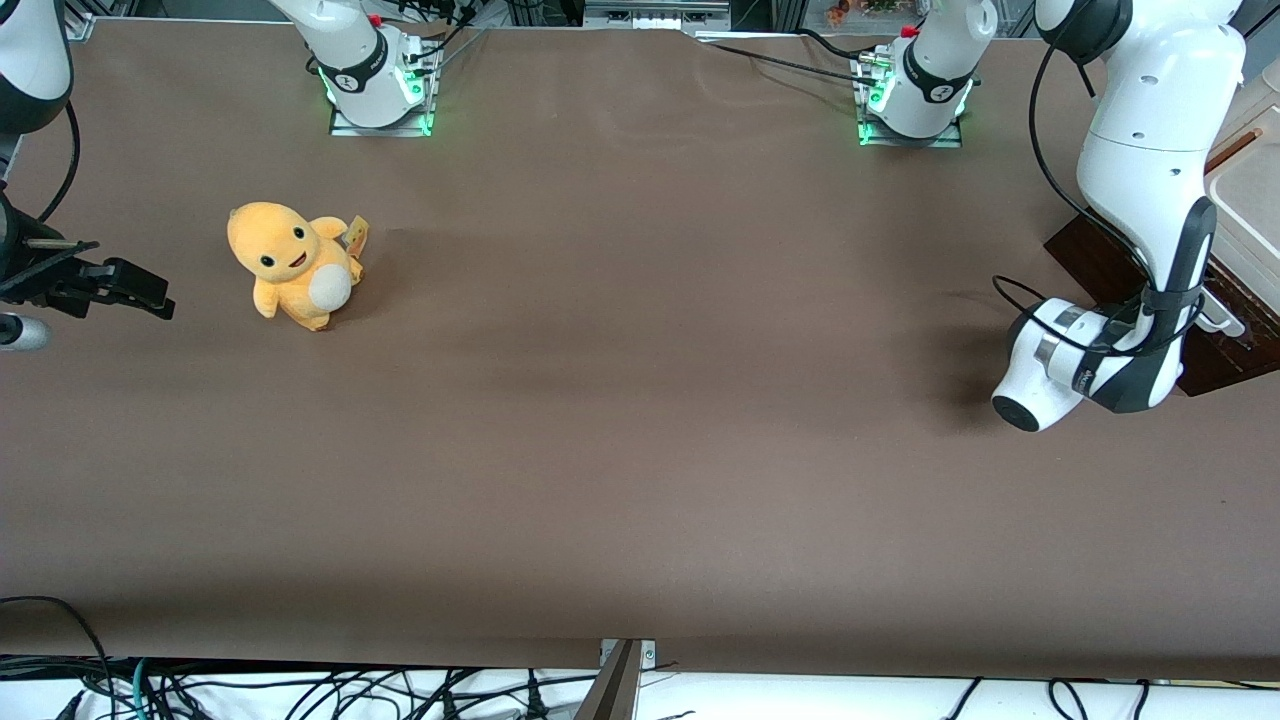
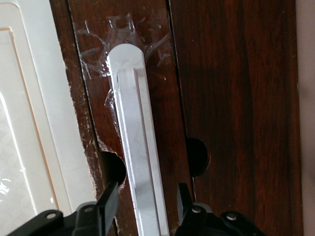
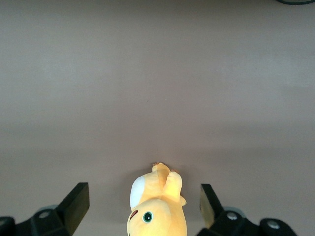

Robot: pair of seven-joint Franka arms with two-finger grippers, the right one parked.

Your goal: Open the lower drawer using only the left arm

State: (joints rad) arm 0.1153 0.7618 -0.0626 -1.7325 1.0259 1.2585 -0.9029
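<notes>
The lower drawer [image 2: 98, 88] shows its dark brown wood front, level with the wood panel [image 2: 236, 123] beside it. A white bar handle [image 2: 138, 147], taped at its rounded end, runs along that front. My left gripper [image 2: 146, 189] is open and straddles the handle, one black finger [image 2: 109, 199] on each side with gaps to the bar. In the front view the left arm [image 1: 1150, 150] bends down over the cabinet's dark front [image 1: 1090, 250] at the working arm's end of the table. Its wrist covers the fingers there, and a bit of the handle [image 1: 1222, 322] shows.
The pale cabinet top [image 1: 1250, 200] borders the dark front, also seen as the pale cabinet top [image 2: 29, 123]. An orange plush toy [image 1: 295, 265] sits toward the parked arm's end of the brown table [image 1: 640, 400]. Two arm bases [image 1: 375, 75] stand farthest from the front camera.
</notes>
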